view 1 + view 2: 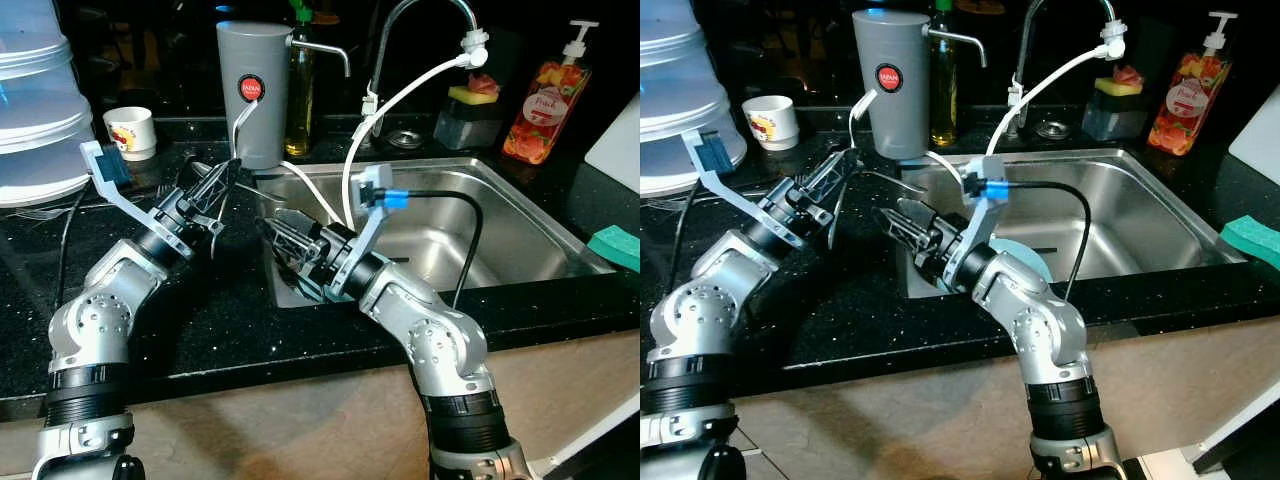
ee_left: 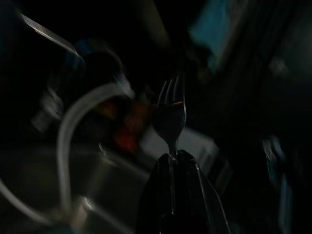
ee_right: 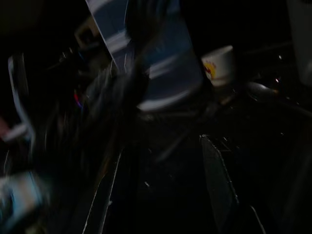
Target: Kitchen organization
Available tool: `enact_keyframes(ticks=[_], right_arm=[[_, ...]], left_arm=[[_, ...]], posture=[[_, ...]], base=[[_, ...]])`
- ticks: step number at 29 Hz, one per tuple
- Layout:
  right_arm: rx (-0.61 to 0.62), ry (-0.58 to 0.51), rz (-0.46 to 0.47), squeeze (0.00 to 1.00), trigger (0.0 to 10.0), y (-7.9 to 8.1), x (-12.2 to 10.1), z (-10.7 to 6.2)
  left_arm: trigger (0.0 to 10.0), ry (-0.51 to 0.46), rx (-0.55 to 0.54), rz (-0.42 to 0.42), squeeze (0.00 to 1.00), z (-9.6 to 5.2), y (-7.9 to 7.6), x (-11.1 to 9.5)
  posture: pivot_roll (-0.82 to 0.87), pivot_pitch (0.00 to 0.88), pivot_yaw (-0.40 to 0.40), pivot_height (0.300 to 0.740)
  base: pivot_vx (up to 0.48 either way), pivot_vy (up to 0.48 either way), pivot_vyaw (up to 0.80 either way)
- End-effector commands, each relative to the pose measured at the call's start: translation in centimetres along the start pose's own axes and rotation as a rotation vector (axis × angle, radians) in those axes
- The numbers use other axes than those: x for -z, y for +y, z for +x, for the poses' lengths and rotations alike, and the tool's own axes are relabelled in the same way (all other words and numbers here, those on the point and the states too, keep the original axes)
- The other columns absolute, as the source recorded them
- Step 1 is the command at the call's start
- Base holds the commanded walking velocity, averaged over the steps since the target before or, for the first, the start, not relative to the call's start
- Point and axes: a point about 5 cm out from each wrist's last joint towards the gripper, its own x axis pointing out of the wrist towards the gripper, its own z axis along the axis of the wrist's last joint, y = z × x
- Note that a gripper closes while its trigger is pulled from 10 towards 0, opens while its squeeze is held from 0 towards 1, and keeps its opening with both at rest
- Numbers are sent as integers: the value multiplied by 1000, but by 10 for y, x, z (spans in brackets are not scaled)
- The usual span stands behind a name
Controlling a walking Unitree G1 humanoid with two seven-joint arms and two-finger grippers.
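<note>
My left gripper point(image 1: 230, 170) is raised over the black counter point(image 1: 230, 310), just left of the sink point(image 1: 520, 175), and is shut on a metal fork. In the left wrist view the fork point(image 2: 170, 112) stands tines-up from between the gripper's fingertips point(image 2: 175, 158). My right gripper point(image 1: 275, 240) reaches leftward over the sink's near-left corner, below and to the right of the left gripper. In the right wrist view its fingers point(image 3: 219, 185) stand apart with nothing between them.
A grey canister point(image 1: 255, 90), an oil bottle point(image 1: 300, 95) and a small cup point(image 1: 130, 130) stand at the back. White stacked containers point(image 1: 35, 110) are far left. The faucet point(image 1: 420, 15), a soap bottle point(image 1: 540, 100) and a green sponge point(image 1: 615, 245) surround the sink. A pale blue plate point(image 1: 1025, 260) lies in it.
</note>
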Motion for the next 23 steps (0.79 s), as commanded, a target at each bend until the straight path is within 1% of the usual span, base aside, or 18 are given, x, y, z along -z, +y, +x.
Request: enact_keyframes(ticks=[1, 2, 3, 4, 5, 6, 9, 12, 13, 17, 23], right_arm=[[-28, -43, 3, 43, 10000, 7, -12, 3], [-28, -43, 3, 43, 10000, 7, -12, 3], [-32, -55, 19, 1000, 10000, 9, -13, 4], [-40, -68, 43, 1000, 10000, 10, -15, 5], [-40, -68, 43, 1000, 10000, 10, -15, 5], [-50, -82, 72, 1000, 10000, 12, -17, 6], [-58, -92, 92, 1000, 10000, 14, -19, 6], [-77, -121, 142, 1000, 10000, 19, -25, 10], [-84, -125, 151, 0, 10000, 21, -27, 10], [-96, -128, 156, 0, 10000, 22, -28, 11], [-104, -131, 139, 0, 10000, 25, -33, 12]], left_arm=[[0, 60, 46, -35, 0, -2, -7, 9], [0, 60, 46, -35, 0, -2, -7, 9], [0, 62, 44, -35, 0, -3, -7, 10], [0, 62, 44, -41, 0, -4, -7, 11], [0, 62, 44, -41, 0, -4, -7, 11], [0, 64, 47, -52, 0, -6, -8, 12], [0, 67, 50, -59, 0, -7, -9, 12], [0, 80, 48, -67, 0, -10, -11, 13], [0, 82, 41, -64, 0, -11, -10, 13], [0, 83, 31, -60, 0, -12, -10, 13], [0, 108, 41, -61, 0, -13, -12, 15]], posture=[[2, 40, -9, 740], [2, 40, -9, 740], [1, 39, -10, 740], [1, 38, -10, 740], [1, 38, -10, 740], [2, 39, -11, 740], [3, 39, -12, 740], [3, 38, -14, 740], [4, 38, -15, 740], [4, 38, -15, 740], [4, 38, -15, 740]], base=[[0, 0, 0], [0, 0, 0], [0, 0, 0], [0, 0, 0], [0, 0, 0], [0, 0, 0], [0, 0, 0], [0, 0, 0], [0, 0, 0], [0, 0, 0], [0, 0, 0]])
